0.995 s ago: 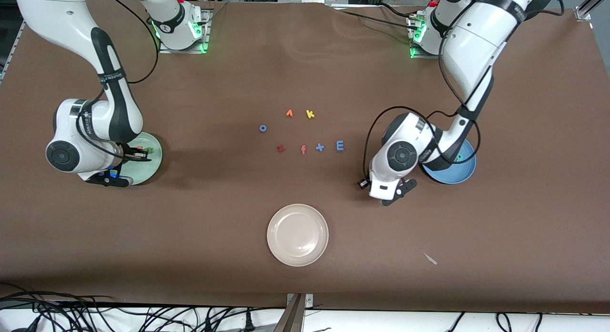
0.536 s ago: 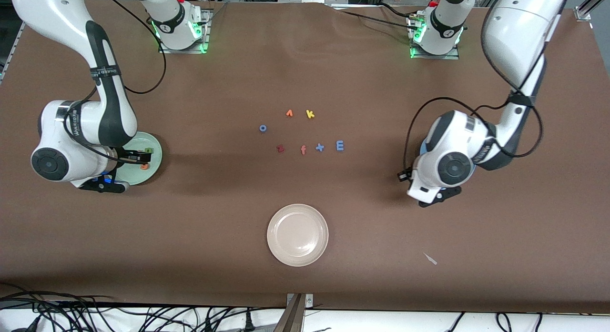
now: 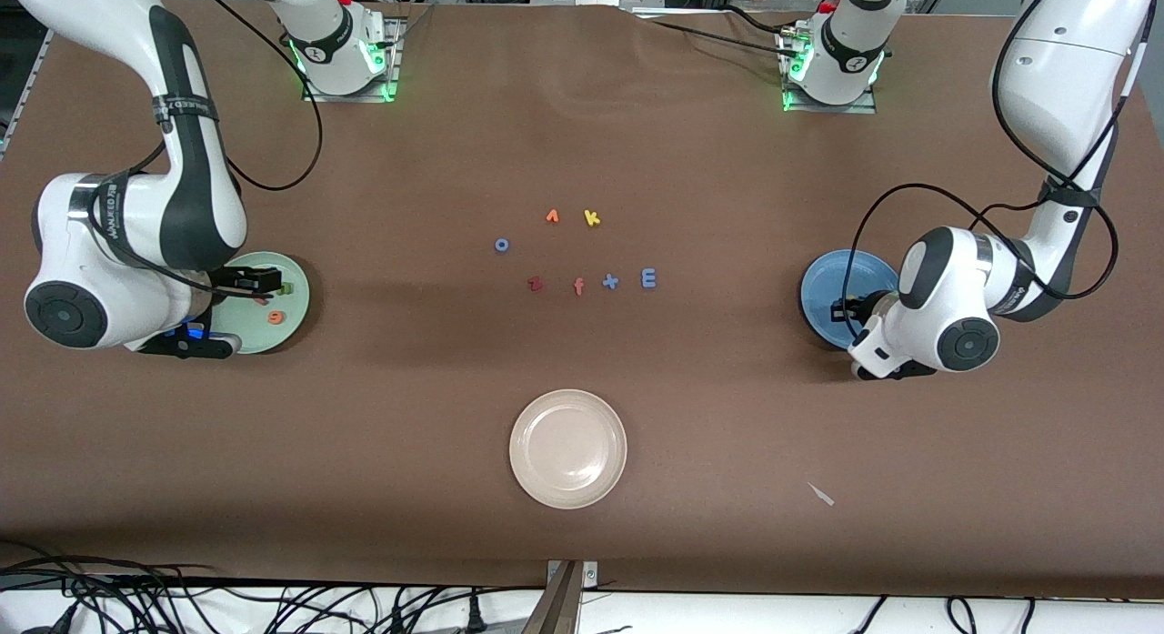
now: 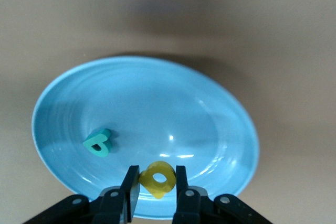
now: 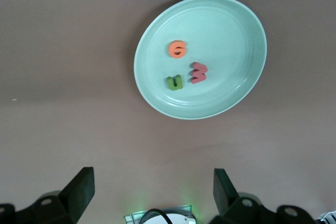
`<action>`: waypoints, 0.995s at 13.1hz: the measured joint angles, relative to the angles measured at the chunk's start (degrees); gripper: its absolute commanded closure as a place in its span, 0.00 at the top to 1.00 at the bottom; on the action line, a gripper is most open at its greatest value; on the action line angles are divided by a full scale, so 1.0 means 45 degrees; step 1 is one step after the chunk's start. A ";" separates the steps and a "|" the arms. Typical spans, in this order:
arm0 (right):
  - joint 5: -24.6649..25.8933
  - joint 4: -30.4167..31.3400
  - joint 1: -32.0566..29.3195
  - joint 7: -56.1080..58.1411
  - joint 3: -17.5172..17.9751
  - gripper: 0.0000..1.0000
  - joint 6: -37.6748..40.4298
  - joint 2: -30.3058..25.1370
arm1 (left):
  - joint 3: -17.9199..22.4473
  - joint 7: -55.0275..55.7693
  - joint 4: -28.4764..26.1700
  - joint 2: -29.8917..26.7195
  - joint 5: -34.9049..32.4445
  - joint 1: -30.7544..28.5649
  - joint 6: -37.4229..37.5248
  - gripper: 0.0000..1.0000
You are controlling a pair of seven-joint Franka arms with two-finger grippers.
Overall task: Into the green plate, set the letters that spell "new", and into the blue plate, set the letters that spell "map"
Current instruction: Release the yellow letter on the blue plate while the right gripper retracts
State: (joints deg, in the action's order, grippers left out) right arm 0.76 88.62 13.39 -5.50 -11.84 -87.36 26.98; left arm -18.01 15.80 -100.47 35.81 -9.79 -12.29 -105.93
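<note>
My left gripper (image 4: 156, 184) is shut on the yellow rounded letter (image 4: 157, 178) just over the blue plate (image 4: 157, 103), where the teal letter (image 4: 98, 143) lies. In the front view the left gripper (image 3: 847, 308) hangs over the blue plate (image 3: 823, 288). The blue E (image 3: 648, 278) lies on the table's middle. My right gripper (image 5: 152, 192) is open and empty, up above the green plate (image 5: 231, 19), which holds the orange e (image 5: 178, 49), green n (image 5: 175, 82) and pinkish-red w (image 5: 198, 72). From the front, the right gripper (image 3: 262, 283) covers part of the green plate (image 3: 293, 308).
Loose letters lie mid-table: an orange pointed piece (image 3: 552, 216), yellow k (image 3: 592, 218), blue o (image 3: 501, 245), dark red z (image 3: 536, 284), orange f (image 3: 578, 286) and blue x (image 3: 610, 281). A cream-white plate (image 3: 568, 448) sits nearer the front camera. A small scrap (image 3: 821, 494) lies beside it.
The right gripper opened and the orange e now lies in the green plate; that arm drew back. The left arm swung from the table's middle to over the blue plate.
</note>
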 measured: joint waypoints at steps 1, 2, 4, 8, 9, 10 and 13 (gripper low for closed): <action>0.0001 -0.0024 0.0183 -0.0001 0.0023 1.00 0.0040 -0.0101 | -0.0001 -0.0131 -0.0141 0.0014 0.0000 -0.0045 -0.0004 0.73; 0.0002 -0.0031 0.0338 -0.0003 0.0084 1.00 0.0077 -0.0241 | -0.0014 -0.0157 -0.0215 0.0029 0.0000 -0.0043 -0.0009 0.90; 0.0016 -0.0013 0.0536 -0.0011 0.0182 1.00 0.0065 -0.0611 | -0.0029 -0.0167 -0.0273 0.0032 0.0000 -0.0043 -0.0012 0.99; 0.0022 0.1229 0.0557 -0.0002 0.0458 1.00 -0.1322 -0.2879 | -0.0041 -0.0175 -0.0243 0.0027 0.0000 -0.0043 -0.0049 1.00; 0.0032 0.1629 0.0484 -0.0002 0.0492 1.00 -0.1567 -0.3600 | -0.0062 -0.0173 -0.0181 0.0009 0.0003 -0.0043 -0.0068 1.00; 0.0046 0.1865 0.0213 -0.0002 0.0652 1.00 -0.1590 -0.4276 | -0.0130 -0.0158 -0.0077 -0.0018 0.0011 -0.0042 -0.0077 1.00; 0.0059 0.1862 -0.0578 0.0001 0.0988 1.00 -0.0963 -0.5697 | -0.0951 0.0853 0.0238 -0.0167 0.0112 -0.0040 -0.0079 1.00</action>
State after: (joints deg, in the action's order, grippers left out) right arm 1.02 97.00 10.79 -5.50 -7.39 -91.69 1.35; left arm -22.29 19.64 -99.40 35.05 -9.29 -12.47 -106.29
